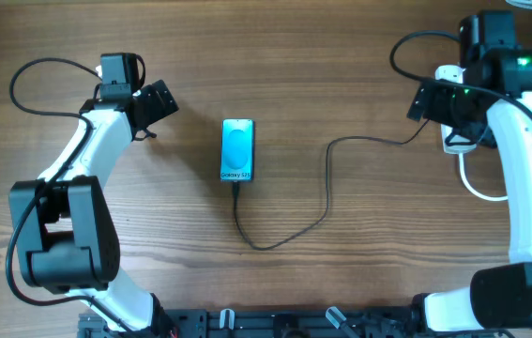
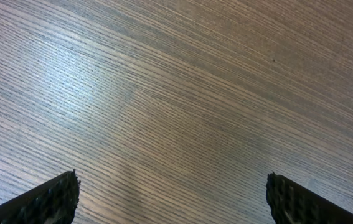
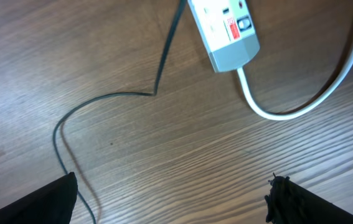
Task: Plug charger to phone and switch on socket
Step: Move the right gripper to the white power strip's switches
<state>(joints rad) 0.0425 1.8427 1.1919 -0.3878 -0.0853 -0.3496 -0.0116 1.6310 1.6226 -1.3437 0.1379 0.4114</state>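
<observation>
1. Closest to me, a black rail (image 1: 275, 324) runs along the near edge of the surface (image 1: 341, 75). The surface is a brown wood-grain top with a pale patch of glare. Nothing of the room beyond it shows.
2. By my count there are two arms, the left arm (image 1: 87, 160) and the right arm (image 1: 528, 178), both white with black joints. There are also two end effectors, one phone, one charger, one socket and one white cord.
3. The charger (image 1: 326, 188) is a thin black cable. It loops low near the middle, and one end rises to meet the bottom edge of the phone. The other end climbs and runs right toward the socket. I cannot tell whether the tip is fully seated in the phone.
4. The phone (image 1: 237, 149) lies flat at the centre, screen up. The screen is light blue with a teal oval and small text at the bottom.
5. The left end effector (image 2: 173, 196) has its fingers spread wide over bare wood with nothing between them. It is well to the left of the phone.
6. The right end effector (image 3: 170, 199) is spread just as wide and also holds nothing. It hovers at the far right, near the socket.
7. The socket (image 3: 225, 25) is a white oblong strip with a red mark beside a small switch. I cannot tell the switch's position. The thick white cord (image 3: 325, 93) leaves its end and curves away.
</observation>
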